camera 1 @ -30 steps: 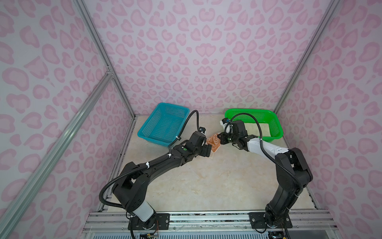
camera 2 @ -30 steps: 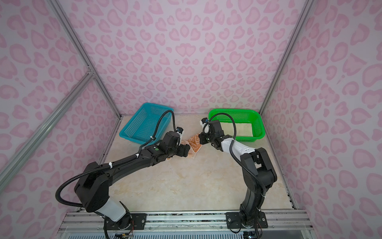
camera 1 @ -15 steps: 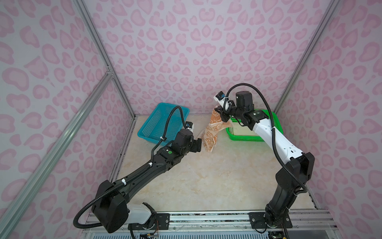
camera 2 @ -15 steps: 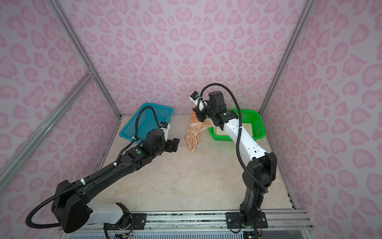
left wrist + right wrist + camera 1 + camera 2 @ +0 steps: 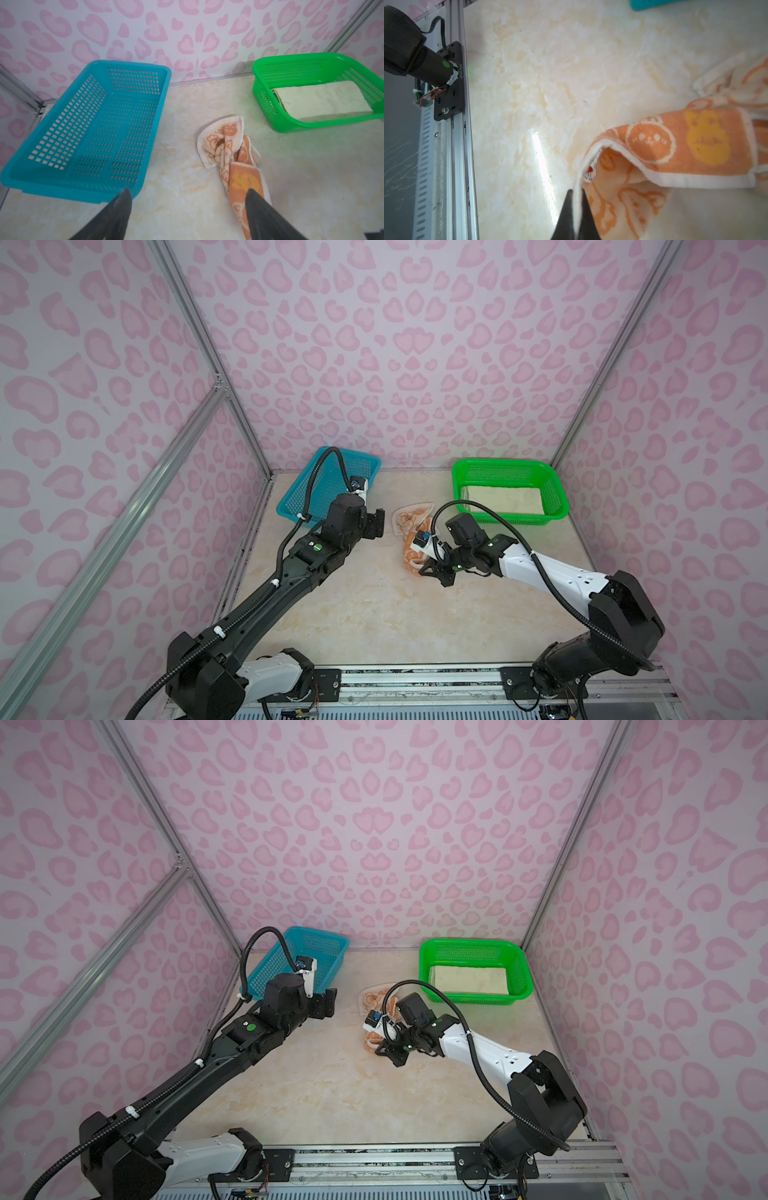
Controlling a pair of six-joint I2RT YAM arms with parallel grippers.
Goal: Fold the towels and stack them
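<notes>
The cream marble-look tabletop (image 5: 374, 614) fills my working area. At its far side stand two baskets. The teal plastic mesh basket (image 5: 133, 81) on the left shows nothing inside. The green plastic mesh basket (image 5: 519, 519) on the right holds a folded cream terry towel (image 5: 324, 99) lying flat on its floor.

Between the baskets and a little nearer to me, the peach terry towel with rabbit faces (image 5: 228, 145) lies on the table in a twisted, bunched strip, partly turned over on itself.

My left gripper (image 5: 188, 192) is spread wide with nothing in it, held high and well clear of the towel on the teal basket's side. It does not touch the cloth.

My right gripper (image 5: 576, 192) is clamped on the white hem at the towel's near end, low over the table.

I judge this to be the spreading step: the peach towel has to lie flat before I can fold it.

Next I need the left jaws on a second hem corner, so both arms can draw the cloth taut and lay it out. The corner I want may be buried in the twist. I would pick the loose pale corner nearest the teal basket.
</notes>
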